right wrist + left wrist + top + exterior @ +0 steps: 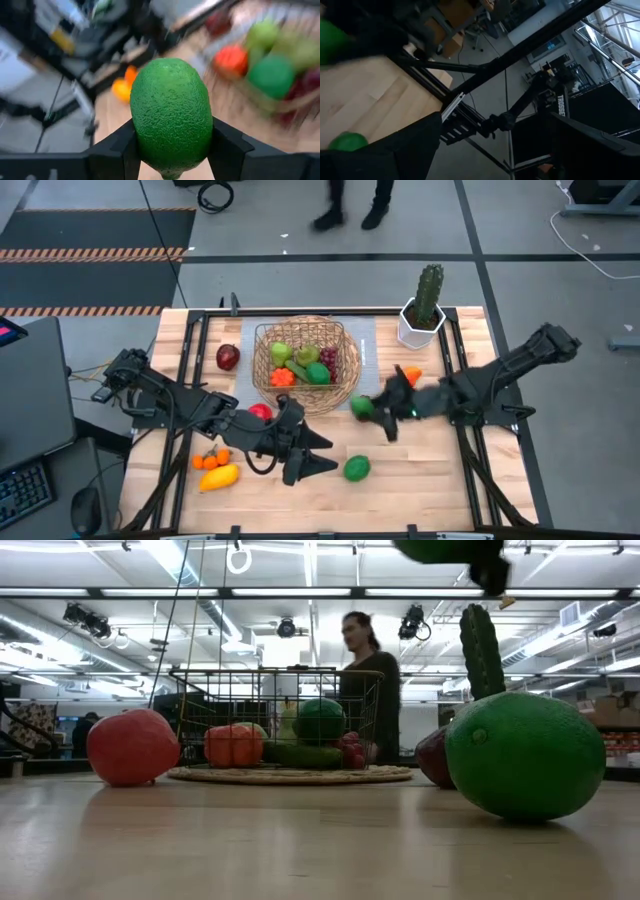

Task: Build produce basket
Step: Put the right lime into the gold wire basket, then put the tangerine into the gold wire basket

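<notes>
Left gripper (322, 455): my fingers spread wide, empty, high over the near table.
Loose produce: mango (219, 477), oranges (211, 460), apple (260, 412), lime (357, 468) outside.
Basket (268, 380): partly filled.
Right gripper (372, 412): I hold a second lime (171, 115) beside the basket.

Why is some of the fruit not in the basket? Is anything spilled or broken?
Nothing looks broken or spilled. The basket stands level and part full; a lime, apple and oranges wait on the table. The right gripper holds another lime.
</notes>
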`<state>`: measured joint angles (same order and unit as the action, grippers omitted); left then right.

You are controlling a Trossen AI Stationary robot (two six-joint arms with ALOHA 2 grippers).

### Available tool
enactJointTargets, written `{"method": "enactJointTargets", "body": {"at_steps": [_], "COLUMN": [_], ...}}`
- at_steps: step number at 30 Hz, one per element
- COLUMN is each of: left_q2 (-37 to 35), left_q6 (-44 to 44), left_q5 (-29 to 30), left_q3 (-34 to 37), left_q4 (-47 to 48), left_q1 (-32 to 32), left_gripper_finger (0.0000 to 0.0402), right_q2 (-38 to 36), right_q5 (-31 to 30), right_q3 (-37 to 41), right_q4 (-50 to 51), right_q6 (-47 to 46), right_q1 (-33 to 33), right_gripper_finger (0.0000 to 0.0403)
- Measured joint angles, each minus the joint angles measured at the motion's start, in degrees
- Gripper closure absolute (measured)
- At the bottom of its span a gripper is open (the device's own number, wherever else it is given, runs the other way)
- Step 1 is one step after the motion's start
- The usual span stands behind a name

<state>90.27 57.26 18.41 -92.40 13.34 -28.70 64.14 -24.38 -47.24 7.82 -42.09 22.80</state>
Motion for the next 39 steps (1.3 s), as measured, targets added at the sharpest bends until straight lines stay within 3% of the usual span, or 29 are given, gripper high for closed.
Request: {"method": "enactJointTargets", "body": {"at_steps": [9, 20, 24, 28, 33, 39], "left_q2": [0.0, 0.0, 0.0, 0.0, 0.0, 0.0], "left_q6": [0.1, 0.6, 0.6, 0.6, 0.7, 0.6], "left_q5": [0.0, 0.9, 0.9, 0.9, 0.9, 0.9], "left_q3": [0.0, 0.0, 0.0, 0.0, 0.0, 0.0], "left_q4": [-0.1, -0.2, -0.2, -0.2, -0.2, 0.0], "left_q1": [0.0, 0.0, 0.0, 0.0, 0.0, 0.0], "left_gripper_finger": [0.0038, 0.0038, 0.0038, 0.0038, 0.0038, 0.0038], "right_q2": [4.0, 13.2, 15.5, 16.5, 16.5, 16.2], "right_q5": [7.7, 14.9, 19.1, 22.7, 22.5, 25.9], "right_q3": [0.0, 0.0, 0.0, -0.1, -0.1, -0.1], "right_q4": [-13.2, -23.2, -25.6, -28.1, -28.3, -28.6], "right_q6": [4.8, 5.7, 8.0, 8.7, 8.6, 4.9], "right_q1": [-15.7, -26.6, -29.2, -31.4, -34.1, -35.1], "right_gripper_finger": [0.0218, 0.0213, 0.0177, 0.0117, 0.0046, 0.0015]}}
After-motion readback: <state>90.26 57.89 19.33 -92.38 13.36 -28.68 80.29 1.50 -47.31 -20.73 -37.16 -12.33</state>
